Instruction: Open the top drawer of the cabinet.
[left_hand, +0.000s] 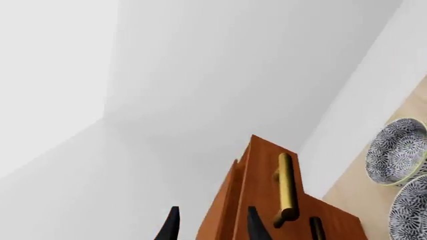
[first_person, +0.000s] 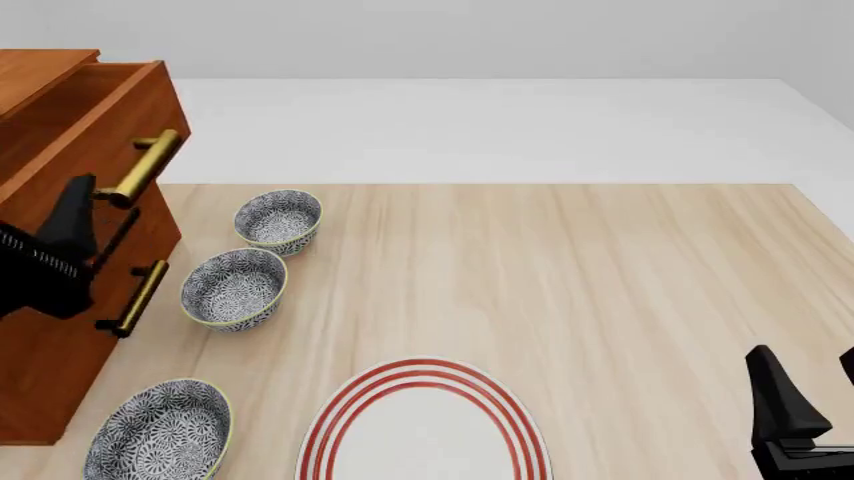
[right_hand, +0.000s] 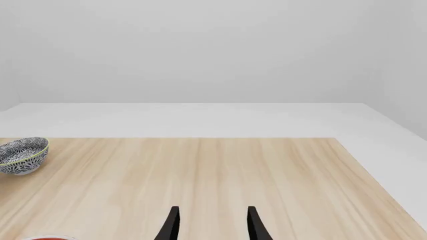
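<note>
The reddish-brown cabinet (first_person: 54, 380) stands at the table's left edge. Its top drawer (first_person: 154, 110) juts out from the body, showing its hollow inside, and carries a brass handle (first_person: 144, 165). My left gripper (first_person: 83, 222) hangs open just below and to the left of that handle, holding nothing. In the left wrist view, the drawer front (left_hand: 263, 165) rises between and beyond the fingers, the handle (left_hand: 287, 187) lies outside the left gripper (left_hand: 213, 225). My right gripper (first_person: 814, 385) is open over the table's near right corner, seen empty as the right gripper (right_hand: 212, 225).
Three patterned bowls (first_person: 278, 218) (first_person: 234, 287) (first_person: 160, 432) line up beside the cabinet. A white plate with red rings (first_person: 424, 425) lies at the front middle. A lower drawer handle (first_person: 134, 297) sits to the right of my left gripper. The light wooden table (first_person: 574, 280) stretches to the right.
</note>
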